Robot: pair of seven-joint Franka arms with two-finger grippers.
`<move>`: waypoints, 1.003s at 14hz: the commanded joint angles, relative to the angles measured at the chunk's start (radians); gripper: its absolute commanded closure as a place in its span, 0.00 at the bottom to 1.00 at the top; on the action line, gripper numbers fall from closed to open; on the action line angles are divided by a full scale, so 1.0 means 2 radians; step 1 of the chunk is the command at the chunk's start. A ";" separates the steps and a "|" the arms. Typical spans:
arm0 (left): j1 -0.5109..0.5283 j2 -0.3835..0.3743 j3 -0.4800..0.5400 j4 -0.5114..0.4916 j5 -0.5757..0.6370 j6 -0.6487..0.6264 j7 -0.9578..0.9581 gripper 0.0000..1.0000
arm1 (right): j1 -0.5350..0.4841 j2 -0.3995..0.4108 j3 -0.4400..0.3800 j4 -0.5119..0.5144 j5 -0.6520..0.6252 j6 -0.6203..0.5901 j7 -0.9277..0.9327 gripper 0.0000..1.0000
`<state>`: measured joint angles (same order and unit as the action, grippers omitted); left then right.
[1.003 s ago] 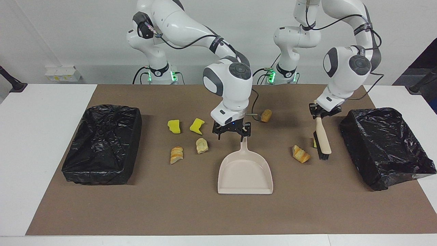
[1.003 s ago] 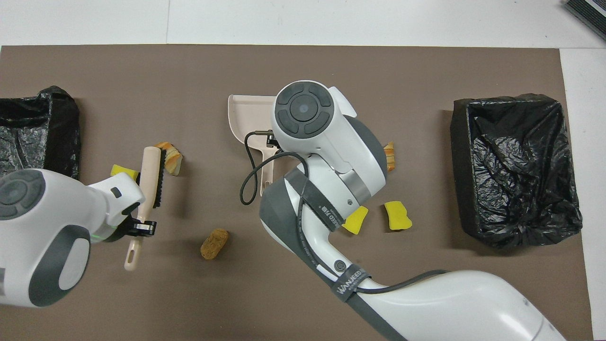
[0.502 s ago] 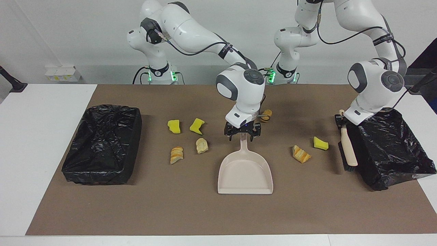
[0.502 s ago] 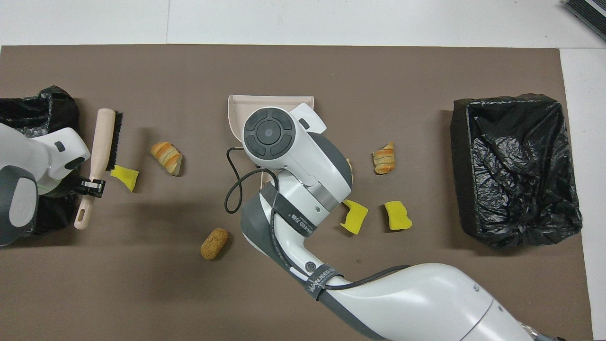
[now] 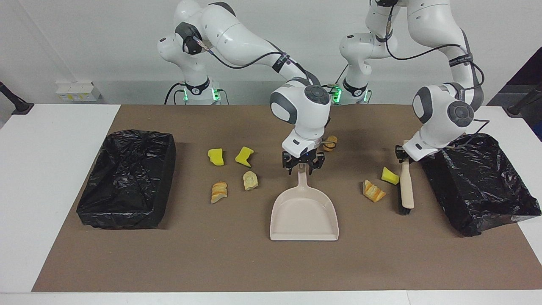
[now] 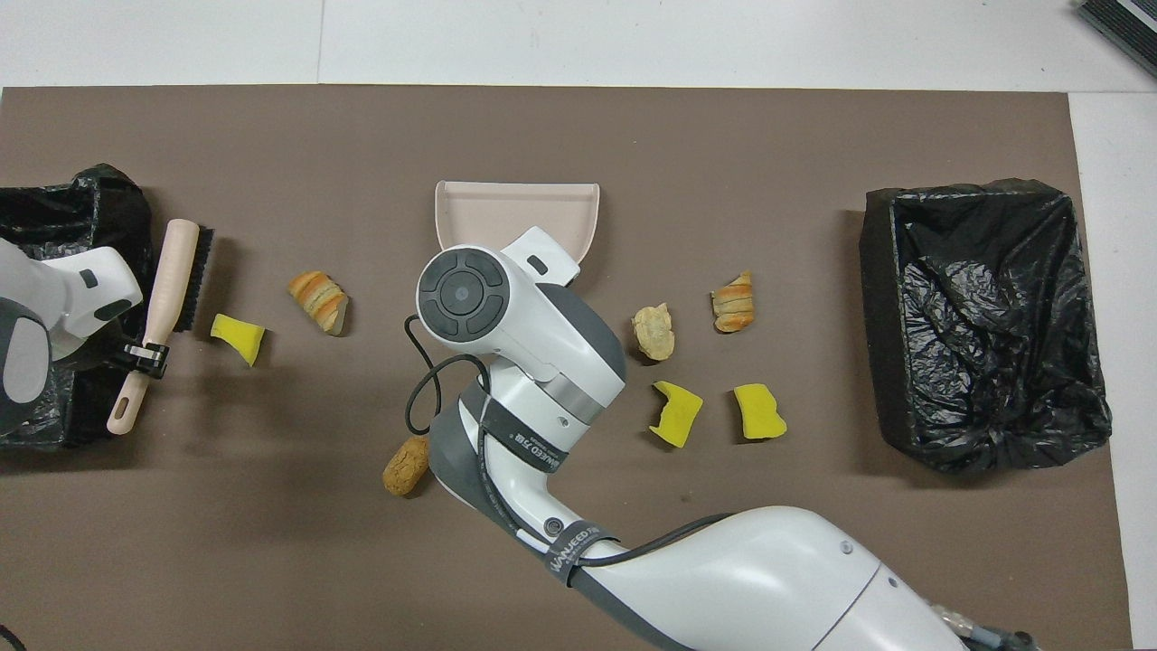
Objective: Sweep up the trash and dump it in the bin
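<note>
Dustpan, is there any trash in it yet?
Empty. The dustpan shows only its bare tray, and all seven trash pieces lie on the mat around it.

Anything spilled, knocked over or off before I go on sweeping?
Nothing stands out. All seven trash bits lie loose on the mat, none in the dustpan. The left tool holds the brush; the right tool is at the dustpan's handle.

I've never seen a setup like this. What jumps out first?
The right gripper is at the handle of a beige dustpan mid-table, while the left gripper holds a brush beside a yellow foam chunk. Black-lined bins sit at each end of the table, with more scraps lying loose between.
</note>
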<state>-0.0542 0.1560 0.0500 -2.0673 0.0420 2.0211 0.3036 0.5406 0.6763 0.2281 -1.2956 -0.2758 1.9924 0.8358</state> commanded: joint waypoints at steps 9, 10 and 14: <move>-0.068 -0.021 0.009 0.013 -0.035 -0.062 -0.022 1.00 | -0.002 -0.065 0.005 -0.048 -0.007 0.012 -0.002 1.00; -0.067 -0.023 0.010 0.023 -0.035 -0.066 -0.024 1.00 | -0.003 -0.077 0.005 -0.053 -0.006 0.003 -0.026 1.00; -0.050 -0.020 0.014 0.046 -0.032 -0.067 -0.047 1.00 | -0.020 -0.142 0.006 -0.096 0.042 -0.006 -0.150 1.00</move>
<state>-0.1718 0.1211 0.0745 -1.9967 -0.0182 1.9099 0.2458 0.5290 0.4913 0.2304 -1.3839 -0.2475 1.9780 0.6674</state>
